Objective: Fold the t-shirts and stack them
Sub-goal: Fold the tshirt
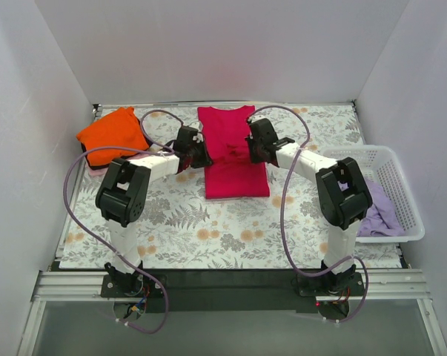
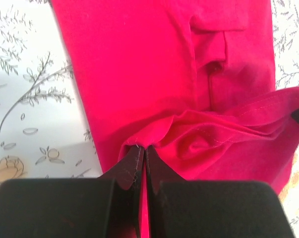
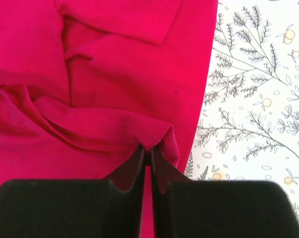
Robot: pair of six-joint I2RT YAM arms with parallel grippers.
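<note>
The crimson-magenta t-shirt (image 1: 234, 174) lies lengthwise at the table's middle back, its sides folded in. My left gripper (image 1: 201, 153) is shut on its hem edge at the left side (image 2: 139, 144). My right gripper (image 1: 251, 150) is shut on the hem at the right side (image 3: 150, 141). The hem is lifted and bunched across the shirt between the two grippers. The bright orange t-shirt (image 1: 113, 131) lies folded at the back left, with a pale pink shirt (image 1: 97, 170) showing under it. The lavender purple shirt (image 1: 379, 211) lies in the basket.
A white lattice basket (image 1: 392, 167) stands at the right edge of the table. The floral tablecloth (image 1: 208, 230) covers the table. White walls close in the back and sides.
</note>
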